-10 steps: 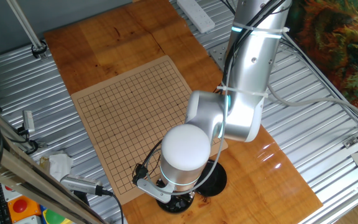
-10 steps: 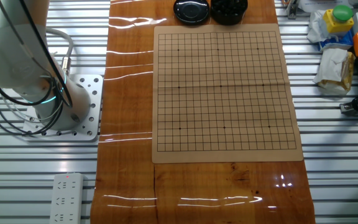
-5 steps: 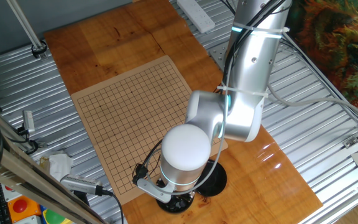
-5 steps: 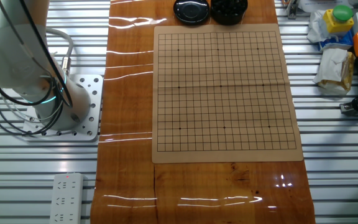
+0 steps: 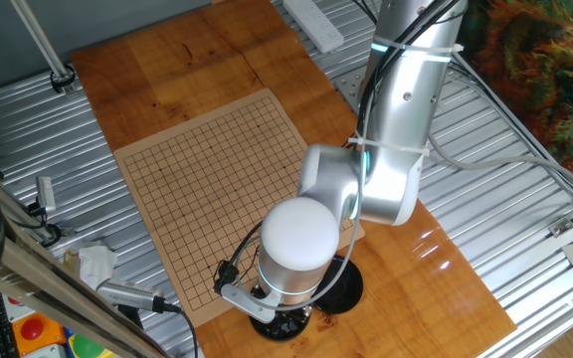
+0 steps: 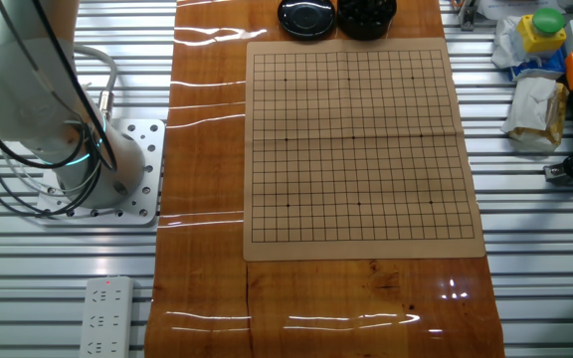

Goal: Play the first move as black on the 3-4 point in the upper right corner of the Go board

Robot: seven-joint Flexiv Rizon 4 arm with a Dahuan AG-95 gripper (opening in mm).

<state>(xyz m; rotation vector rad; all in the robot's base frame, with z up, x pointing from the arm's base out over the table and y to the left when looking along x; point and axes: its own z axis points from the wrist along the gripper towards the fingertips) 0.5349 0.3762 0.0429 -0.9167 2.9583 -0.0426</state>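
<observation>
The tan board [image 5: 212, 189] with its black grid lies on the orange-brown tabletop, and no stone shows on it. It also shows in the other fixed view [image 6: 358, 144]. A black bowl [image 6: 366, 15] and a round black lid [image 6: 306, 18] stand just beyond the board's far edge. I can make out single black stones in the bowl. In one fixed view the arm's white wrist [image 5: 296, 249] hangs straight over the bowl [image 5: 277, 323], beside the lid [image 5: 344, 285]. The gripper's fingers are hidden under the wrist.
A white power strip [image 6: 102, 318] lies on the slatted metal by the arm's base [image 6: 117, 169]. Crumpled bags, a yellow box with a green button and cables clutter the side past the board [image 6: 535, 99]. A metal tool [image 5: 127, 296] lies near the board's corner.
</observation>
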